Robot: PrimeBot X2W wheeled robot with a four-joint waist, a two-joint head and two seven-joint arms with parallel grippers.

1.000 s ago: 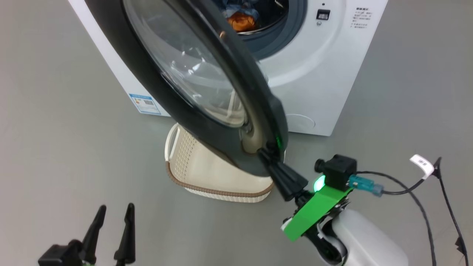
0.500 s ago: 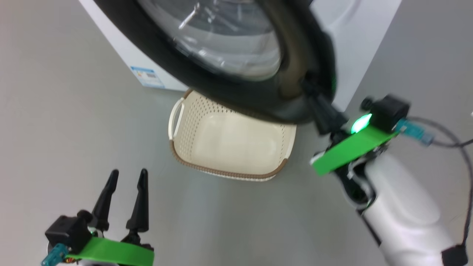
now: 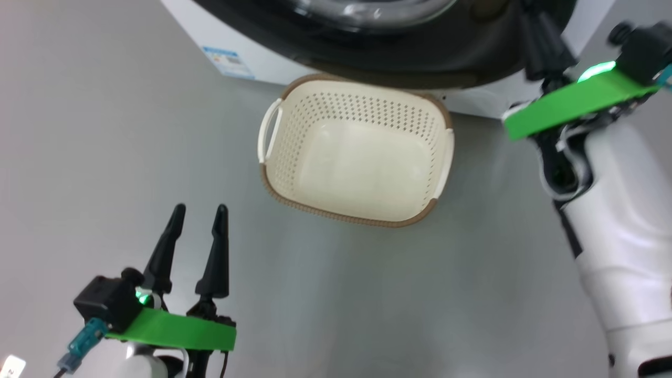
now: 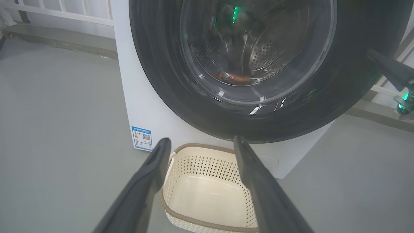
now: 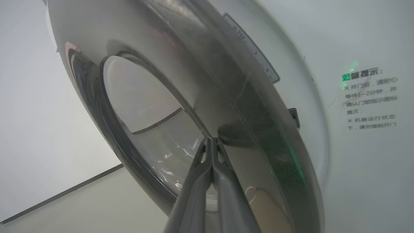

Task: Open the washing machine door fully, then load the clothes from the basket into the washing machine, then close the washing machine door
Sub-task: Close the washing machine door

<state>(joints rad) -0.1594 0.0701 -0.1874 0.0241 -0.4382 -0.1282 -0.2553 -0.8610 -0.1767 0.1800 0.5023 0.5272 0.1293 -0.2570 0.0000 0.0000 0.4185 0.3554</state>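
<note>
Two left gripper (image 3: pixel 200 210) fingers gape empty near the basket (image 3: pixel 346 216) in head view; left wrist view shows the washing machine door (image 4: pixel 155 64) nearly closed; right wrist view has the right gripper (image 5: pixel 212 142), pinched together, pushing where I would, at its glossy rim edge, likely heavy, stiff and slippery.

Grey floor (image 3: pixel 367 294): smooth, matte, soft pale sheen toward 6 o'clock of head view. Left wrist view: white railing (image 4: pixel 64 11) at 11 o'clock, horizontal bar with short uprights; grey curb (image 4: pixel 61 40) directly beneath it, running off toward 9 o'clock, small pale speck at its foot. Second railing stretch (image 4: pixel 383 90) at 3 o'clock, slanting, curb strip (image 4: pixel 372 113) just below. Right wrist view: pale wall (image 5: pixel 22 113) at 9 o'clock, meeting floor along dark seam (image 5: pixel 64 192) at 7 o'clock, seam slanting up toward centre.
</note>
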